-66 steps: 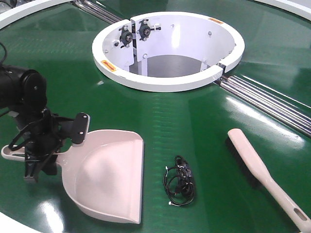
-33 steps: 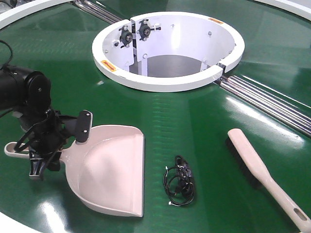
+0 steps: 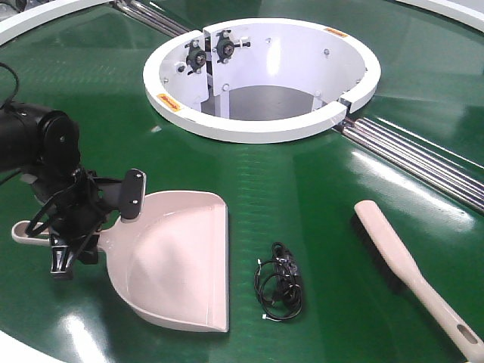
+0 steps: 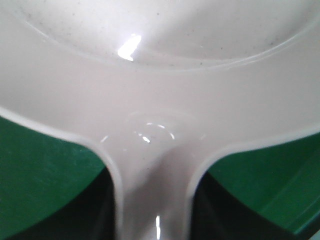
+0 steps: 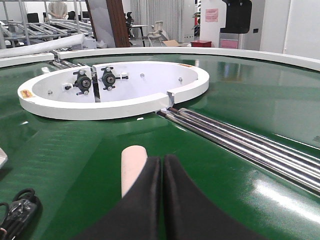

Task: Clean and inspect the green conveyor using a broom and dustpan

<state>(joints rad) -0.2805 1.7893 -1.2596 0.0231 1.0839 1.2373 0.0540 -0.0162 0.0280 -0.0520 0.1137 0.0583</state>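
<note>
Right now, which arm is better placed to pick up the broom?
Right. The broom lies on that side, its tip just ahead of the shut right hand; the left hand grips the dustpan handle.

Far beyond the right gripper's fingers (image 5: 145, 200) is a white wall (image 5: 300, 25); up and left of them stand metal racks (image 5: 30, 27), a brown post (image 5: 119, 22) and pale chairs (image 5: 159, 29); up and right, a black box (image 5: 236, 17), maybe a machine; the room is bright.
</note>
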